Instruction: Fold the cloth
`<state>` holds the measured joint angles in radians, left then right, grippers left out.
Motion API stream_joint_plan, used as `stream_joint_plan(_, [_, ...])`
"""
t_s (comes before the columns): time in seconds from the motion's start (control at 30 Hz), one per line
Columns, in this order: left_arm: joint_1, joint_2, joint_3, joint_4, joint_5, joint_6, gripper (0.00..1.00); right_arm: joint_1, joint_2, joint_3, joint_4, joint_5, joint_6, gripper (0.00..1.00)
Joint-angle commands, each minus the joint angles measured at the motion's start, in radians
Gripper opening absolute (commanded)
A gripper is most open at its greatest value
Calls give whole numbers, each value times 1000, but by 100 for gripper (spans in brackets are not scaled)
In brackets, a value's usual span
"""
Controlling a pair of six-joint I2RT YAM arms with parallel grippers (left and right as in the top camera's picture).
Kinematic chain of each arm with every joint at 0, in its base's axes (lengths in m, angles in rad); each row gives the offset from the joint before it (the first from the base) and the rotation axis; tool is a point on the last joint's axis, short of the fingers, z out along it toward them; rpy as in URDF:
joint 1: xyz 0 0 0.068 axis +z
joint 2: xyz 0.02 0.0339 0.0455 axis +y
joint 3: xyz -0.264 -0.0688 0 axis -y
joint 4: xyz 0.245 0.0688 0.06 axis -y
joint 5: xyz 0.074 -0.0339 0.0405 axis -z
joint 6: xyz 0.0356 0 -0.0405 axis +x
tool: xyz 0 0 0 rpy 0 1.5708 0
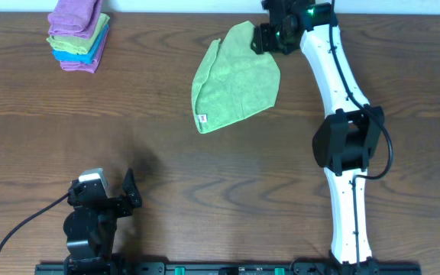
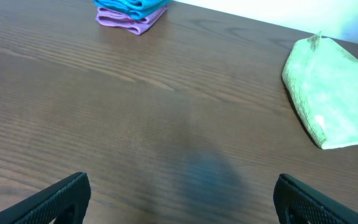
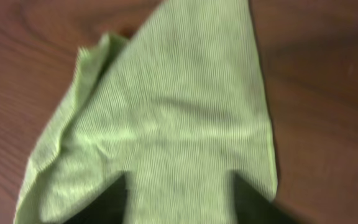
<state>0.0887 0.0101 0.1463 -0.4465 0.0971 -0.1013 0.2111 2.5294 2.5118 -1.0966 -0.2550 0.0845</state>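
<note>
a lime-green microfibre cloth (image 1: 235, 80) lies folded over on the dark wooden counter (image 1: 166, 168), its white tag (image 1: 202, 118) at the near corner. the right tool (image 1: 268, 38) sits at the cloth's far corner; its jaws are parted and do not pinch the fabric. the left tool (image 2: 182, 199), fingers spread wide, is well apart from it.

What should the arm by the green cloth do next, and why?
Probably lift the right gripper straight up and away: its jaws look parted over the far corner of the cloth, which already lies doubled over and flat.
</note>
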Motion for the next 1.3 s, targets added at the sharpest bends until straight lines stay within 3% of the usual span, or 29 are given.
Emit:
stream_joint_plan(0.0, [-4,-6,-17,-7,-11,-3,95,44,9,6,-55,28,-91,1])
stream_joint_plan(0.17, [-4,-6,-17,-7,-11,-3,95,119,9,-98,-51,358,-112,1])
stream_joint_plan(0.83, [-4,-6,-17,-7,-11,-3,95,117,9,-327,-5,370,-78,1])
stream_joint_plan(1.27, [-4,-6,-17,-7,-11,-4,96,217,9,-392,46,-23,-186,1])
